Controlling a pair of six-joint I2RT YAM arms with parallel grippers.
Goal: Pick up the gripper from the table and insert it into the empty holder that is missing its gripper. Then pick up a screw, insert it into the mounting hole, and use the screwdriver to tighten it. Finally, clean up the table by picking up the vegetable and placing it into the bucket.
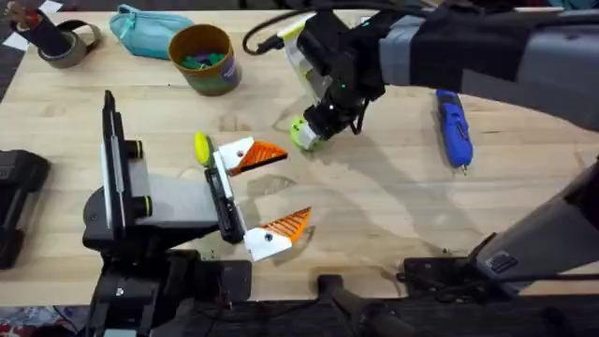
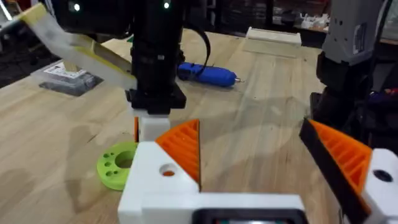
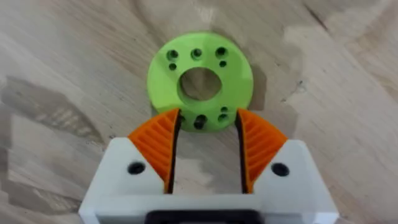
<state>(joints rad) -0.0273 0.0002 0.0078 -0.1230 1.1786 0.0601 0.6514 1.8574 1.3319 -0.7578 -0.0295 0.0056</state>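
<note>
The right arm, dark and bulky close under the overhead camera, covers much of the table's far right and hides its own gripper [image 1: 318,129] from above, so that only the rim of a lime-green round plastic disc [image 1: 303,135] peeps out beneath it. Whether any screws lie on the light wooden table [image 1: 393,197] cannot be made out. What fills the small round mustard-yellow bucket [image 1: 203,58] at the far side is a blurred green-and-blue jumble, too small to name.

In the right wrist view the right gripper's white fingers with orange ribbed pads [image 3: 157,144] stand partly spread, one to each side of the near rim of the disc [image 3: 200,79]. The disc lies flat on the wood, with a large centre hole and small holes round it. The pads sit at its edge, but whether they press it cannot be told.

The left gripper [image 1: 267,192] is spread wide, its two orange-padded fingers well apart and holding nothing, pointing toward the table's middle. It sits at the end of the grey-and-black left arm, whose black upright rail carries lime-green knobs at the near left.

The right arm reaches from the far right across to the table's centre and points steeply down at the disc. The slim blue pen-shaped screwdriver [image 1: 453,126] lies on the wood to the right of that arm, apart from both grippers. In the left wrist view it lies beyond the right gripper.
</note>
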